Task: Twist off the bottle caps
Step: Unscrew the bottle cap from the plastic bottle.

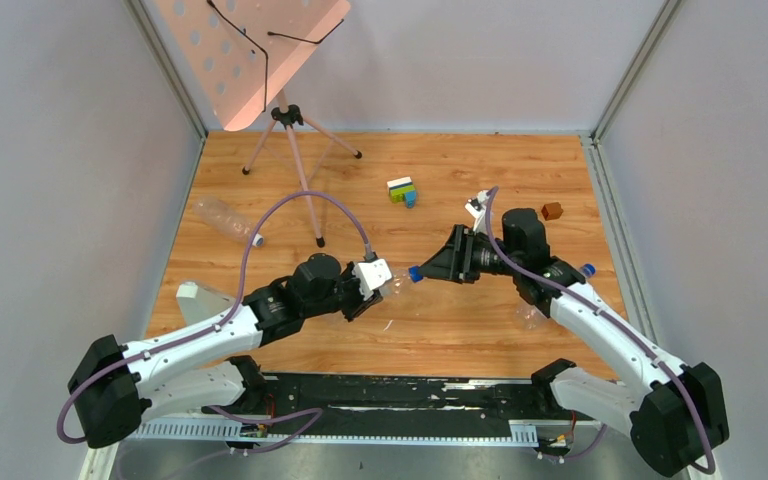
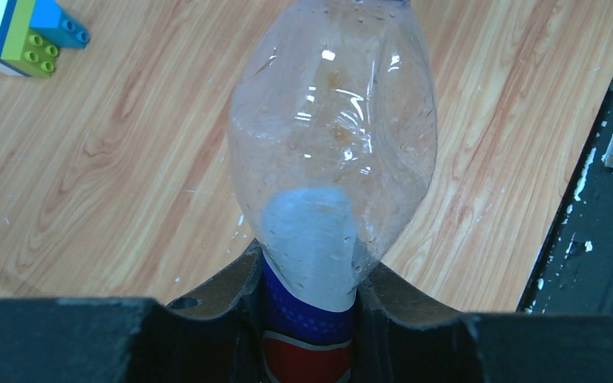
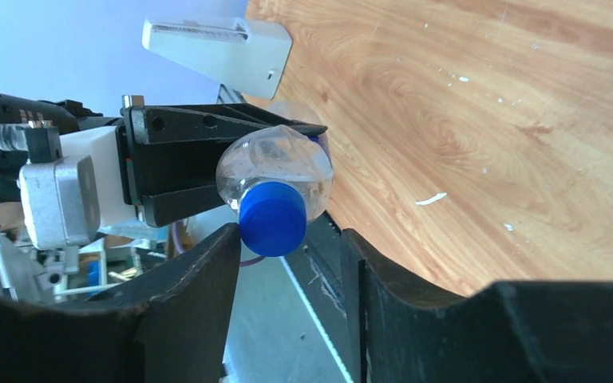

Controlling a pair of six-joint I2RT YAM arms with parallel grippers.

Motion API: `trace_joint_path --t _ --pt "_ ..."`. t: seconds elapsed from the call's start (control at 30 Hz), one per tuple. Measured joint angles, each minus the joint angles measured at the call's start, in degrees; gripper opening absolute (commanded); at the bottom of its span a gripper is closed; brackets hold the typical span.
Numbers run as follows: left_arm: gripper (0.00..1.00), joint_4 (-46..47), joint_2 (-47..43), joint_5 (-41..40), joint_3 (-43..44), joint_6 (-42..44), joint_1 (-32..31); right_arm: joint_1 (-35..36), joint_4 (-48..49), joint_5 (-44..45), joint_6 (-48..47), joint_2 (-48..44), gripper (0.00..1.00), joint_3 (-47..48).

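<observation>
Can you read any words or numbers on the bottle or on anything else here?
None: no text can be read in any view.
The label on the held bottle shows only blue and red patches, too little to read.
The toy blocks show no writing.

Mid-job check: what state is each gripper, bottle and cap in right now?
left gripper, shut on held bottle.
right gripper, open, fingers either side of blue cap, not clamped.
held bottle, off the table, horizontal, crumpled.
blue cap, on its neck.
far-left bottle, lying on table, whitish cap on.
right-side bottle, lying, mostly hidden under right arm.
</observation>
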Motion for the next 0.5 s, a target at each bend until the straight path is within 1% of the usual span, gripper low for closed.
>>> trace_joint_path --t 0.3,0.37,0.5 --pt "0.00 -0.83 -0.24 -0.94 0.00 0.50 -0.07 0.00 2.47 -3.43 2.89 4.17 0.46 0.44" --pt "0.00 -0.79 -0.35 -0.90 0.00 0.50 -0.09 0.00 3.30 -3.91 3.37 4.44 0.41 0.44" --pt "0.00 -0.87 -0.42 -0.94 0.00 0.50 -0.11 0.00 4.94 -4.92 4.28 5.01 0.34 0.33"
